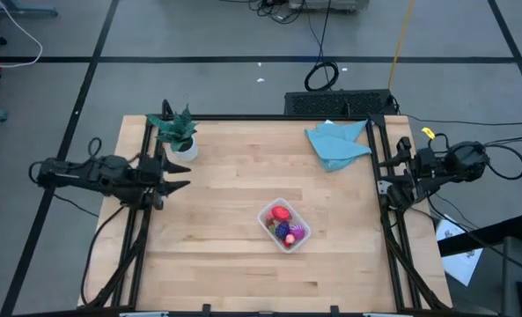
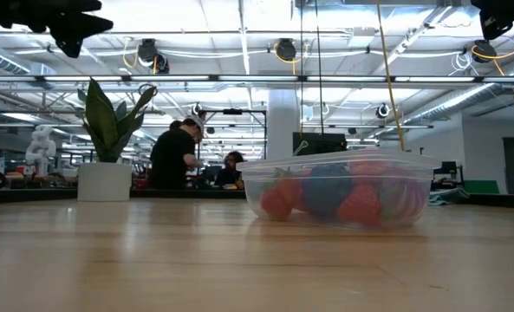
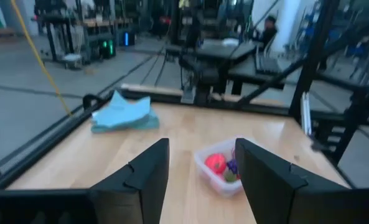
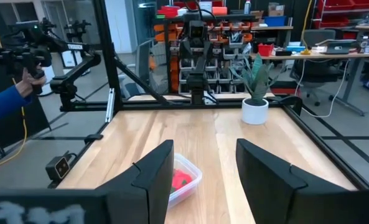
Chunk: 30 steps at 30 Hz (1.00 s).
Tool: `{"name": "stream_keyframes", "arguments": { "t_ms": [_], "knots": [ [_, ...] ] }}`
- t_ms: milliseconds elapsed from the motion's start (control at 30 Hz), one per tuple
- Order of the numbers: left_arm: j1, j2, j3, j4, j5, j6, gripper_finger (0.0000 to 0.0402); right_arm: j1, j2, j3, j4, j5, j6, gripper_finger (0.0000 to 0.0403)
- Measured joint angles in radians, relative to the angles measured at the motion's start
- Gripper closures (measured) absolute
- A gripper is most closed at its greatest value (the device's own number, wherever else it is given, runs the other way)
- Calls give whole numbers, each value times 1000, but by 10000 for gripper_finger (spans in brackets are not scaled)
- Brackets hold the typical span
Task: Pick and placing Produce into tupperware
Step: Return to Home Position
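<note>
The left gripper (image 1: 176, 176) hangs over the left edge of the table (image 1: 225, 264), its two fingers (image 3: 144, 180) about half open and gripping nothing. The right gripper (image 1: 386, 180) sits over the right edge, its fingers (image 4: 265, 180) likewise parted and clear of every object. Both are well apart from the tupperware (image 1: 283, 225), which rests on the wood a little right of centre and towards the near side.

In the low view the arms show only as dark shapes cut off at the upper corners, and their fingers cannot be made out there. In the right wrist view one finger covers part of the tub, leaving only a corner and a red piece visible. Through the clear wall in the low view the produce (image 2: 339, 195) blurs into red, blue-purple and pink patches, and single fruits are hard to tell apart. From above, a red piece (image 1: 280, 212) lies at the far end, with a dark purple one (image 1: 285, 231) and a magenta one (image 1: 297, 234) beside it; smaller berries cannot be made out.

The tub stands upright and lidless, its long axis running diagonally from far-left to near-right.

A potted plant (image 1: 178, 134) stands at the far-left corner and a blue cloth (image 1: 335, 143) lies at the far right. People (image 2: 172, 156) sit beyond the table, and a blue sleeve (image 4: 4, 102) shows in the right wrist view
</note>
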Motion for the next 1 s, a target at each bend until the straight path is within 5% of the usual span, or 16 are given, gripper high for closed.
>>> {"name": "stream_keyframes", "arguments": {
  "t_ms": [400,1000],
  "knots": [
    [-33,-266,-158,52,1,-2,215,0,0,-33,39,0,11,238],
    [-33,-266,-249,87,-8,-29,215,-3,-1,-244,335,47,-44,238]
  ]
}}
